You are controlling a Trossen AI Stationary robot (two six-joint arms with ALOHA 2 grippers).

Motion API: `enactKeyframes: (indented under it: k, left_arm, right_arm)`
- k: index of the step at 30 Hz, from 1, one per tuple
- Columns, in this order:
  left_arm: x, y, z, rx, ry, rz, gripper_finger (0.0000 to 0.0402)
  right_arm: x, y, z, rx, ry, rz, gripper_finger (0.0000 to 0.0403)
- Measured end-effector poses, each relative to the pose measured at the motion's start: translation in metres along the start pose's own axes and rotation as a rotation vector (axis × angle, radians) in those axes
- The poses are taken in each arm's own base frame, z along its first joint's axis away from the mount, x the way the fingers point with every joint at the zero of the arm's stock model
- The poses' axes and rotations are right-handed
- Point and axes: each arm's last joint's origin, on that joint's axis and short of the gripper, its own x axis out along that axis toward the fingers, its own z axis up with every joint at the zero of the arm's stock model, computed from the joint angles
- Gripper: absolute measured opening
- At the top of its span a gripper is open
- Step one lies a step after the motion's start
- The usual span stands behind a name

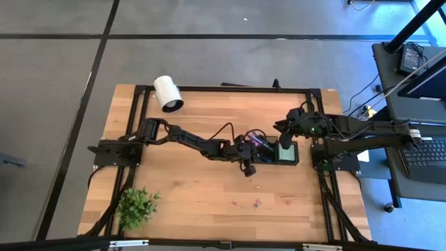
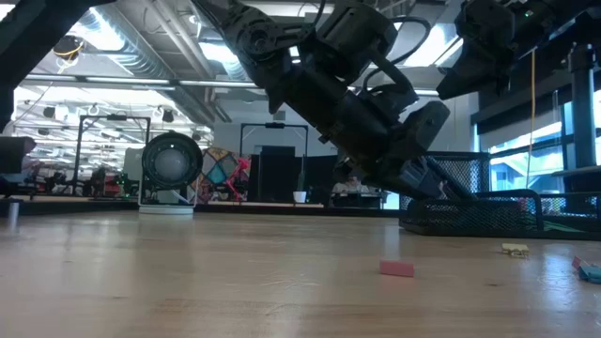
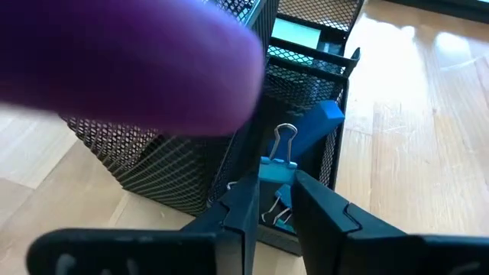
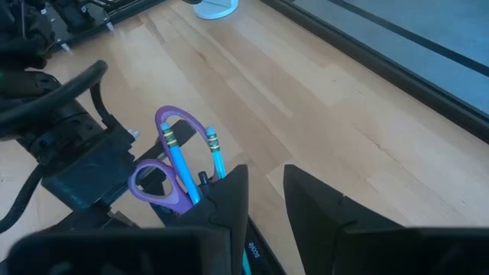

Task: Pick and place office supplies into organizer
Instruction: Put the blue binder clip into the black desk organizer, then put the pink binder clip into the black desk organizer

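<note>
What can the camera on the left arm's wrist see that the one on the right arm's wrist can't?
Only the left wrist view shows the blue binder clip between the left end effector fingers, a blue block in the organizer's mesh compartment, and the light green notepad.

Only the right wrist view shows the blue pencils, the scissors' full purple handle loops, and the right end effector.

Both show the purple scissors handles and the wooden table.
</note>
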Motion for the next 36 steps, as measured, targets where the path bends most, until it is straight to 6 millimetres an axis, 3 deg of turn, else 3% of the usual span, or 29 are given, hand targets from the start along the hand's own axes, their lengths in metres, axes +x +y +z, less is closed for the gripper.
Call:
enactKeyframes:
  k: [23,36]
  left_arm:
    - [0.0011,0.0026,0.0013,-0.007,0.021,-0.078,0.0074]
    - [0.0007,0.0053,0.0039,-0.039,0.02,-0.09,0.0152]
  right_arm:
    - [0.0,0.0,0.0,-0.002,0.0,0.0,0.009]
    - [0.0,0.0,0.0,-0.006,0.0,0.0,0.009]
